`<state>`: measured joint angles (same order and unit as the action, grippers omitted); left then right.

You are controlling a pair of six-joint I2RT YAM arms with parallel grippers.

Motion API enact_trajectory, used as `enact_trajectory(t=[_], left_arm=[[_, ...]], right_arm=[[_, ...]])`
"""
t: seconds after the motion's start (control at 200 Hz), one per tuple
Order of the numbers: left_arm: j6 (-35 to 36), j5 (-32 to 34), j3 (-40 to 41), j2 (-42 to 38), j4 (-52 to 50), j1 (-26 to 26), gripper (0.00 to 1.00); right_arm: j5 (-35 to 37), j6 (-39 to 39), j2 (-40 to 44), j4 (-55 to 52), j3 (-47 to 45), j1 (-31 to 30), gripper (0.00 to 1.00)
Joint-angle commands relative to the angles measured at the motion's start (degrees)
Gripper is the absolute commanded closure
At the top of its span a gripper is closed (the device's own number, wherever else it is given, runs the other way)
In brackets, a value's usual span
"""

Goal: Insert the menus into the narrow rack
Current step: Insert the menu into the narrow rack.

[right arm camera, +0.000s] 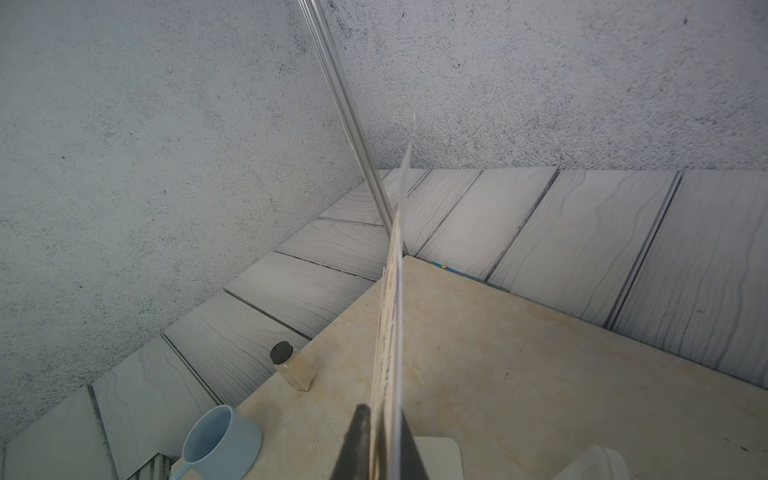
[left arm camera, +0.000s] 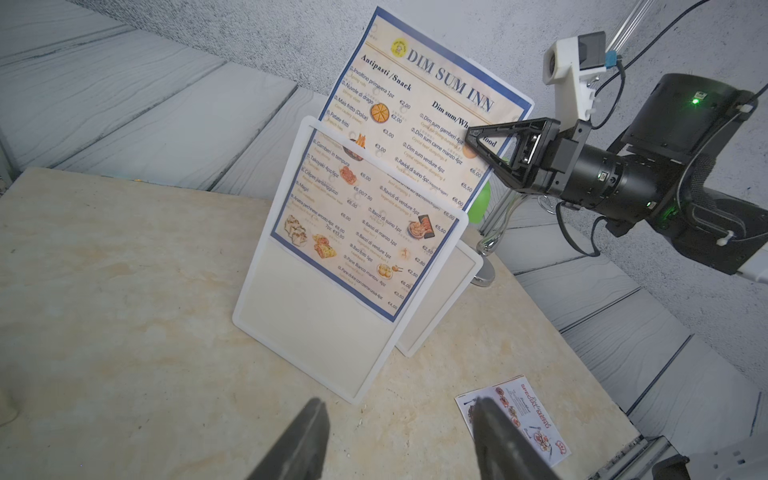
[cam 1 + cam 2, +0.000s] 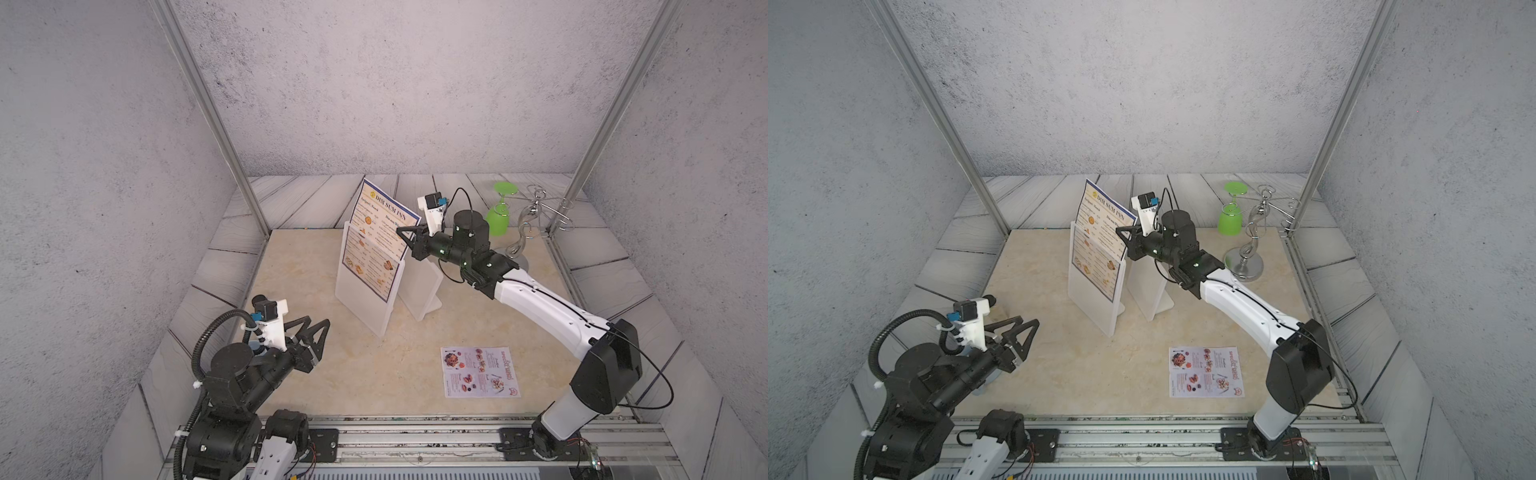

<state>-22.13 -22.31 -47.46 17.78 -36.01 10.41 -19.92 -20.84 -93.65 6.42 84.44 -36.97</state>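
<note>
Half sunk in the rack (image 3: 365,307), the large menu (image 3: 384,226) is pinched by the right gripper (image 3: 401,232), likely for steering; the small menu (image 3: 480,372) is laid flat before the rack, and the left gripper (image 3: 319,321) is held spread.

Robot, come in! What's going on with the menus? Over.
Right gripper shut on DIM SUM INN menu, halfway down the rack. Left gripper open, empty. SPECIAL MENU flat on table. Nothing blocking.

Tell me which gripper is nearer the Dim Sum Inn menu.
Right. The right gripper is clamped on the Dim Sum Inn menu at its edge; the left gripper hangs open, well short of it.
</note>
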Motion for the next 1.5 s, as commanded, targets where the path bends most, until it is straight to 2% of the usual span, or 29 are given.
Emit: enact_trajectory(t=[0.0,0.325,0.651,0.786,0.946,1.206,1.491], left_arm=[[-0.25,-0.62,0.52,0.4,1.63,0.22,0.41],[-0.53,-0.79,0.92,0.17,1.67,0.22,0.41],[-0.35,-0.98,0.5,0.64,2.09,0.22,0.41],[-0.37,-0.94,0.46,0.58,2.08,0.22,0.41],[-0.32,-1.15,0.31,0.85,2.43,0.22,0.41],[-0.31,-1.14,0.27,1.09,2.62,0.22,0.41],[-0.29,-0.97,0.51,1.07,2.75,0.22,0.41]], right_arm=[[-1.29,0.45,-1.83,-1.16,0.34,-0.39,0.89],[-1.2,1.51,-3.31,-4.05,1.34,-1.35,0.88],[5.71,4.07,-0.55,-8.58,6.06,-1.26,0.62],[7.68,5.29,0.22,-11.37,8.72,-1.25,0.6],[8.23,6.0,-0.55,-13.82,11.57,-1.3,0.65],[6.64,6.0,-2.25,-14.76,13.1,-1.26,0.87],[2.21,5.52,-4.05,-14.4,11.58,-1.37,0.92]])
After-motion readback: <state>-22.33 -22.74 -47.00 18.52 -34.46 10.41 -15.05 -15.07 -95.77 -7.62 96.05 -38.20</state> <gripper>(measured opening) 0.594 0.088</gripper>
